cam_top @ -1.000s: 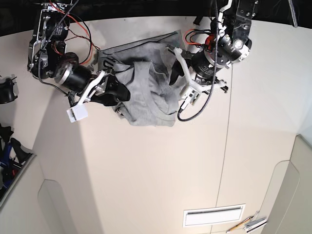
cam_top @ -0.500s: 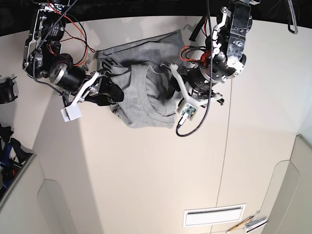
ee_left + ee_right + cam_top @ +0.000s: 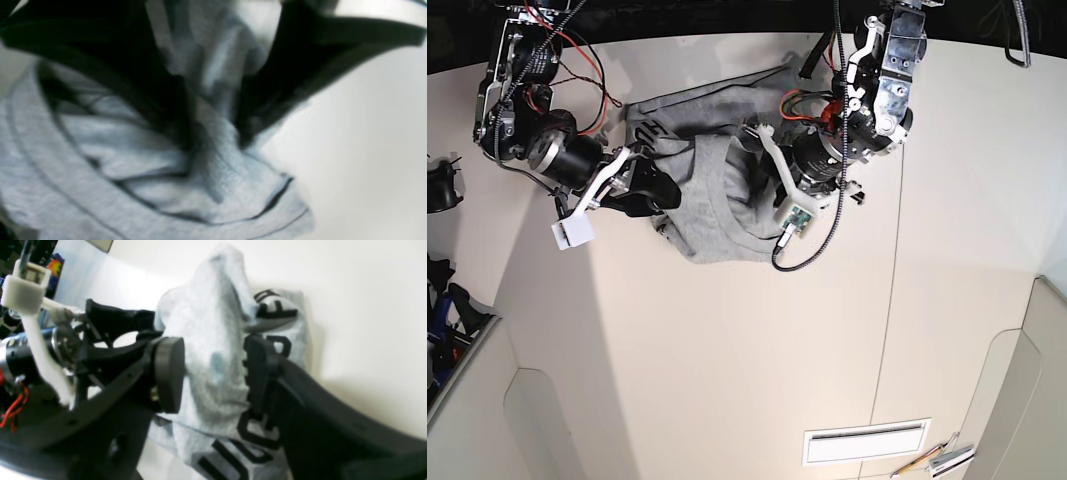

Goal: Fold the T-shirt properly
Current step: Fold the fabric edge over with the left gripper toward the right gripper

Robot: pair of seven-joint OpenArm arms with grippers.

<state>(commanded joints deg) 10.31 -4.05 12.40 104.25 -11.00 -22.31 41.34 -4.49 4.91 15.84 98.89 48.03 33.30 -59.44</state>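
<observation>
A bunched ridge of the T-shirt (image 3: 213,350) is sat between the right fingers (image 3: 170,373), which are parted about as wide as that ridge, with the pads just beside the cloth or barely touching it, so no real pinch can be called yet. On the other arm, a fold of grey cloth is clamped between the left fingers (image 3: 263,110), narrowed down almost to the fabric's thickness, though that view is pretty blurry. The shirt (image 3: 717,190) is heaped in a crumpled lump at the far edge of the desk (image 3: 757,360), between the two arms, with black lettering showing on the right arm's side. It's probably being held from both sides so it can be lifted and spread flat before any fold gets made; folding proper looks not yet started. The desk is a plain cream surface with seams, a white vent-like slot near the front, and dark clutter off to the side.
</observation>
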